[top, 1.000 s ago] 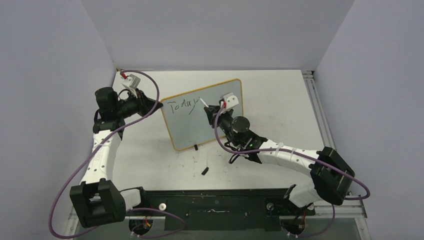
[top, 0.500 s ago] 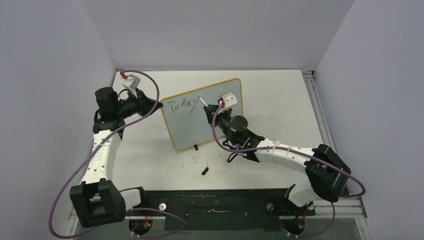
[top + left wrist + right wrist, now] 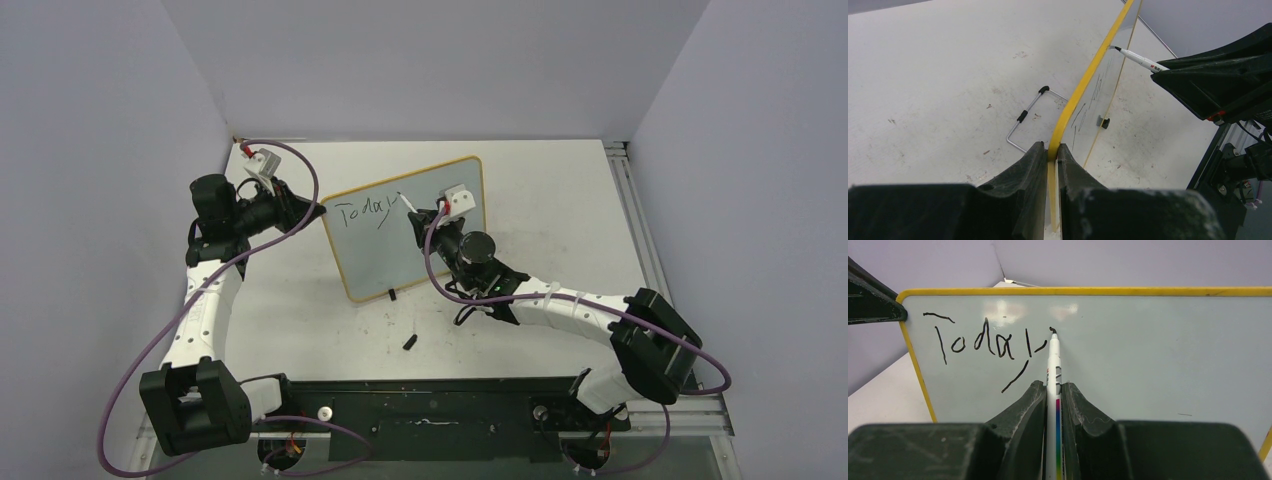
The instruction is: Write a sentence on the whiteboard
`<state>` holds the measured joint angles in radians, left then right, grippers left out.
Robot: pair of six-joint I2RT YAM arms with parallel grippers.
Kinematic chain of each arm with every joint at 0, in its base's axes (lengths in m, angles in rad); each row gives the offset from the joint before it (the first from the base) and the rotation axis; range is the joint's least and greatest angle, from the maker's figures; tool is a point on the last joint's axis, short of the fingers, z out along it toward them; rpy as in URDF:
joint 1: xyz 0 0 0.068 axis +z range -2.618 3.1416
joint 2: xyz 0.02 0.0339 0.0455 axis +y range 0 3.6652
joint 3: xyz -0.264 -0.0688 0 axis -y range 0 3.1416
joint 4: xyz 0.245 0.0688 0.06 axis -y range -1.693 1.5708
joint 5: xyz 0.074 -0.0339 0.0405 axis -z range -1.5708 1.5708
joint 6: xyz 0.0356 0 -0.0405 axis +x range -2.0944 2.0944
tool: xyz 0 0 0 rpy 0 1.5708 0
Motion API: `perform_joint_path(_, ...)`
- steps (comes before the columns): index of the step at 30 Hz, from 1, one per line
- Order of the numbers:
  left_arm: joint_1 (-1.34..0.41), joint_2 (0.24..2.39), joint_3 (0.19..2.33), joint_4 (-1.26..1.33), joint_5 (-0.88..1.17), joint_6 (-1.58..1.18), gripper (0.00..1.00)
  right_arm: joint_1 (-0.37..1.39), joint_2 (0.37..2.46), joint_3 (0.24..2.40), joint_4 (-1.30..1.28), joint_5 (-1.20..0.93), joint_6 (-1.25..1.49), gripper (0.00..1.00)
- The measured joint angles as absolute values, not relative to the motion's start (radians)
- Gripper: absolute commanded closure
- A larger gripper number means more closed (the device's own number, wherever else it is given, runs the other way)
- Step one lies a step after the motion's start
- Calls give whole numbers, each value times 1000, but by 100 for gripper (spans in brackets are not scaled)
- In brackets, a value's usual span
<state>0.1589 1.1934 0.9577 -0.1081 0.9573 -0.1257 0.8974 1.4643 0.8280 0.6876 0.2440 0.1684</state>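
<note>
The whiteboard [image 3: 420, 250] stands upright on the table, with a yellow frame [image 3: 1088, 291] and pale glossy face. My left gripper [image 3: 1052, 150] is shut on its left edge [image 3: 1083, 85] and also shows in the top view [image 3: 318, 211]. My right gripper [image 3: 1053, 387] is shut on a white marker pen [image 3: 1053, 365], whose black tip touches the board. The sentence [image 3: 983, 345] reads "Today" in black, with a small mark at the pen tip. It also shows in the top view [image 3: 365, 212].
A small black cap [image 3: 410, 341] lies on the table in front of the board. One black foot [image 3: 392, 294] of the board shows at its bottom edge. A wire stand [image 3: 1025, 117] lies behind the board. Grey walls enclose the table.
The right arm's elbow shifted slightly left between the earliest frame and now; the pen tip stays on the board after the "y". The left arm has not moved.
</note>
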Motion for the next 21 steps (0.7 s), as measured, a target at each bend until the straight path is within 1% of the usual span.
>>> perform_joint_path(14,159,1193,958,-108,957,-126,100,905,1462,817,688,246,172,95)
perform_joint_path(21,159,1193,958,-108,958,-126,100,917,1410,793,687,238,172,95)
